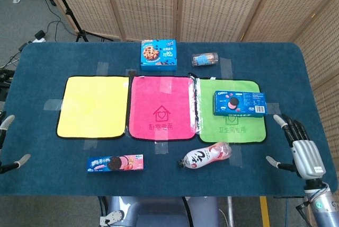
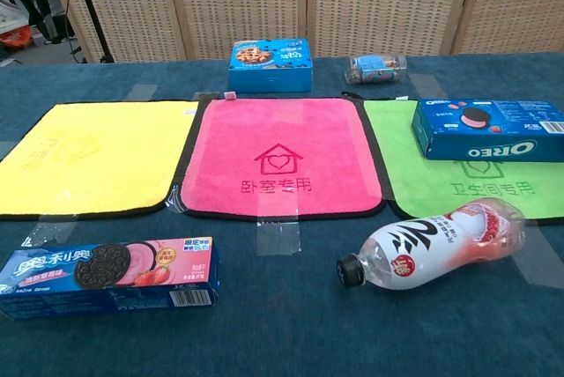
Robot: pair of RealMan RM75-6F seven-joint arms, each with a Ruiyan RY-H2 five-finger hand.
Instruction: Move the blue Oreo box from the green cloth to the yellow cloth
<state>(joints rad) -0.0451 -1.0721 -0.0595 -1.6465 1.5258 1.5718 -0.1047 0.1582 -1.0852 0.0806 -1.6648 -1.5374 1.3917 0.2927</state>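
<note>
The blue Oreo box lies flat on the right half of the green cloth. The yellow cloth is bare at the table's left. My right hand hovers open near the table's right front corner, fingers spread, below and to the right of the box and apart from it. Only two fingertips of my left hand show at the left edge, spread and holding nothing. Neither hand appears in the chest view.
A pink cloth lies between the two cloths. A drink bottle lies on its side in front of the green cloth. A strawberry Oreo box sits front left. A cookie box and a small jar stand at the back.
</note>
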